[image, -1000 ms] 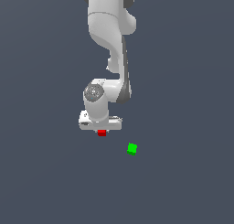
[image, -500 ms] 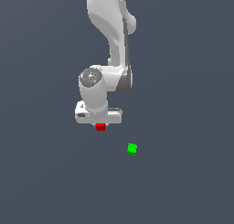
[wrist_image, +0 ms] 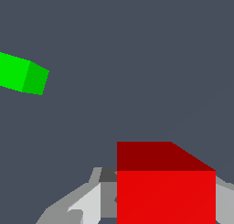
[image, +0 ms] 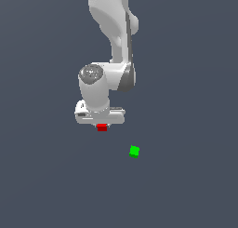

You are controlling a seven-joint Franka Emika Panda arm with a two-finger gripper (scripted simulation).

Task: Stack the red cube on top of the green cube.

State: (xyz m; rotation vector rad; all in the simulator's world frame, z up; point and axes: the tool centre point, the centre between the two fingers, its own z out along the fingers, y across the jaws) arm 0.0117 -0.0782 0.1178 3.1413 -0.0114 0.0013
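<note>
The worktop (image: 195,185) is a plain grey surface. Above it hangs the claw (image: 102,126), closed on the red cube (image: 102,127) and holding it aloft. The green cube (image: 134,151) rests on the worktop, lower and toward the exterior view's right of the claw, well apart.

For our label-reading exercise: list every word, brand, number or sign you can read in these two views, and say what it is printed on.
No readable text in either view.
Red cube: plain faces, no marks.
Green cube: plain, no marks.
Gripper: white housing; a small dark patch on its side in the exterior view is too small to tell whether it is lettering.
Floor: bare grey, no signs.
</note>
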